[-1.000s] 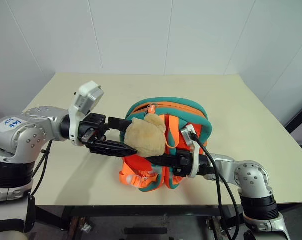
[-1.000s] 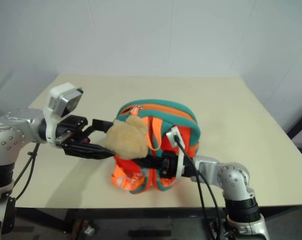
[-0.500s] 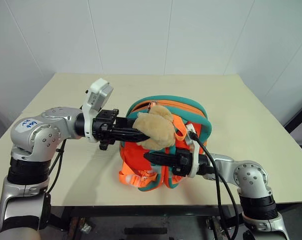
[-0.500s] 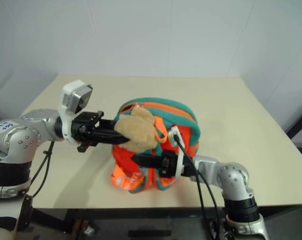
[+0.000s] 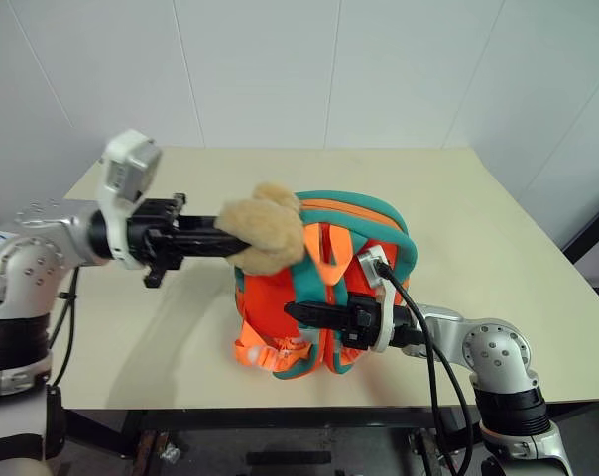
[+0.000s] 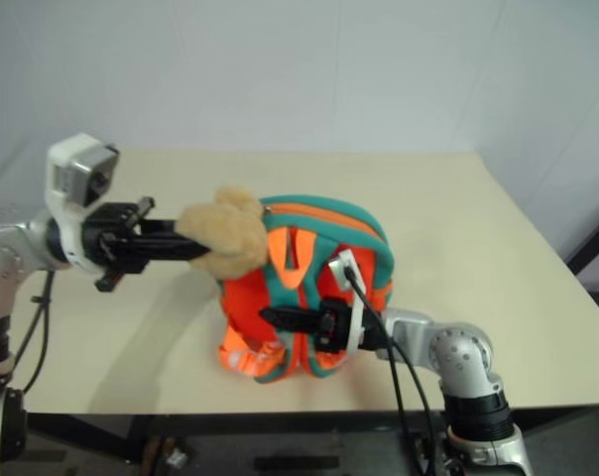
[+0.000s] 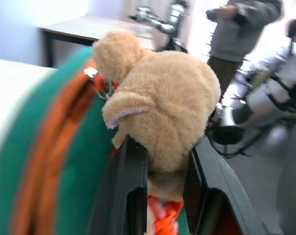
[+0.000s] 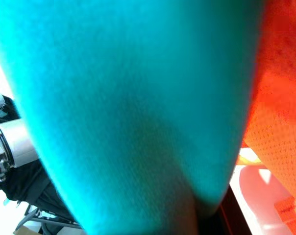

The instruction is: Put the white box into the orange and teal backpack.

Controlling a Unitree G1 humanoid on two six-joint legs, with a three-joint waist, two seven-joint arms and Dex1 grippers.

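**Opening Step: Backpack Held and Pulled by the Plush Toy**

Nearest the table's front edge, the right gripper [image 5: 298, 310] reaches level across the front of the orange and teal backpack [image 5: 324, 288]. Its fingers are closed together against the fabric near a teal strap [image 5: 309, 349]; whether fabric is actually pinched between them cannot be told from here. The backpack stands upright on the table [image 5: 498, 248], near the front edge.

Further back, the left gripper [image 7: 160, 169] is closed on the tan plush toy [image 5: 265, 236], one finger pressed into each side. The toy hangs from the zipper area [image 7: 101, 81] at the backpack's top and is stretched out toward the robot's left.

Judgement: the step in hand is opening the main compartment, with the right gripper bracing the backpack and the left drawing on the toy as a pull. The zipper's position cannot be confirmed.

The white box is nowhere on the table that I can see, so insertion has not begun. The next move calls for a steady pull along the zipper line while the bracing grip holds firm; otherwise the backpack may tip.
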